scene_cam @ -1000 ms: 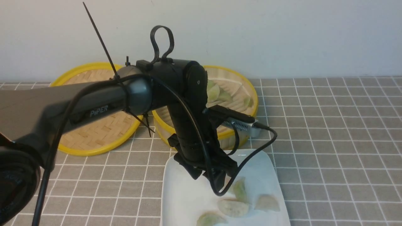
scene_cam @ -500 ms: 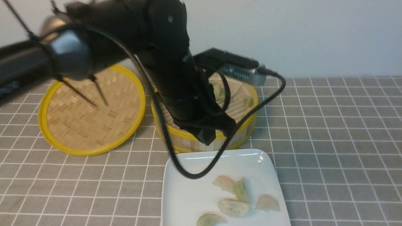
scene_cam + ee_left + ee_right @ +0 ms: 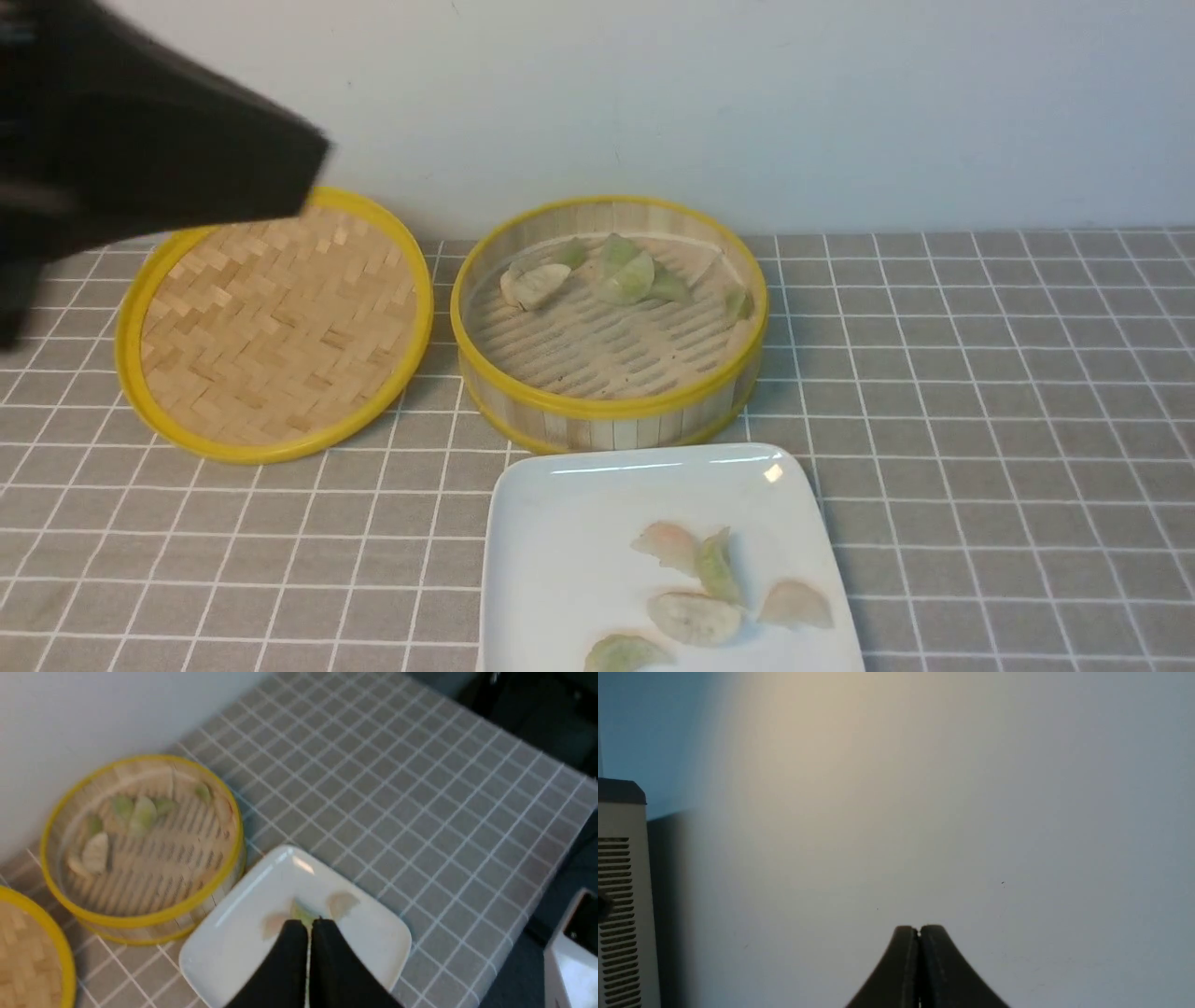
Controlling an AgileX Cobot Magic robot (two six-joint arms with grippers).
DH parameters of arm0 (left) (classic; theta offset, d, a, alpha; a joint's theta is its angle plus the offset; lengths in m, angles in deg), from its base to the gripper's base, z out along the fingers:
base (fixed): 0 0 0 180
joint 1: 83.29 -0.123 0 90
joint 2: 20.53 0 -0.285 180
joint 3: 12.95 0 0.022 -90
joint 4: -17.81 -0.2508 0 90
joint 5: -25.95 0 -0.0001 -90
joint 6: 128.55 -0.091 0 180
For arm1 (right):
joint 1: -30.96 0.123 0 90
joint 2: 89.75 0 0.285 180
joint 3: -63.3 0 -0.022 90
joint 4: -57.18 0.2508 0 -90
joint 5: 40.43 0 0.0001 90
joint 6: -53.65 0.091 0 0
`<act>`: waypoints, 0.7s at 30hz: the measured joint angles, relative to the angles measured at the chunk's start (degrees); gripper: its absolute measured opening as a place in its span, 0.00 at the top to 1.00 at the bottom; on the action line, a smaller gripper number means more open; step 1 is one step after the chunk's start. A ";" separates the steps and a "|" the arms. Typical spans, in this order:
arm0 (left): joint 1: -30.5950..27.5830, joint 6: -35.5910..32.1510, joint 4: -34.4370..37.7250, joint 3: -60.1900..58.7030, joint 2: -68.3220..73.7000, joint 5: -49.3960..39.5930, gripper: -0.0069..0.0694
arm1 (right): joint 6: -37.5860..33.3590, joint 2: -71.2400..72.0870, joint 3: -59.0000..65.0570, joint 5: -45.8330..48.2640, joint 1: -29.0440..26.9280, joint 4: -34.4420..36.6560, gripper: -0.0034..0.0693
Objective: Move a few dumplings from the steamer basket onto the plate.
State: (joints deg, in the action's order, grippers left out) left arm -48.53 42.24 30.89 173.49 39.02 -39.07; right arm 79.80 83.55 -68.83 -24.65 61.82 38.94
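The steamer basket (image 3: 607, 407) stands at the middle back and holds several dumplings (image 3: 627, 275) along its far side. In front of it the white plate (image 3: 560, 541) carries several more dumplings (image 3: 695, 616), whitish, green and pinkish. My left arm (image 3: 140, 159) is a dark blur at the upper left, high off the table. In the left wrist view my left gripper (image 3: 309, 922) is shut and empty, far above the plate (image 3: 224, 952) and the steamer basket (image 3: 140, 914). My right gripper (image 3: 919, 928) is shut and empty, facing a blank wall.
The flat bamboo lid (image 3: 271, 322) lies left of the steamer, almost touching it. Grey checked cloth covers the table up to a pale wall behind. A white vented box (image 3: 621, 905) shows at the edge of the right wrist view.
My left arm has risen from the plate and swung up and to the left, out of the middle. Its jaws have shut. A pinkish dumpling now lies uncovered on the plate.
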 joint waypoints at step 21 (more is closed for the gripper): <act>0.00 4.23 -9.76 -46.30 -52.99 35.29 0.92 | 0.05 0.08 0.06 0.13 -0.06 -0.05 0.97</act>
State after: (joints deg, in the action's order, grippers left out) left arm -48.53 46.47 21.12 127.19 -13.96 -3.77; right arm 79.85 83.63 -68.77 -24.52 61.76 38.88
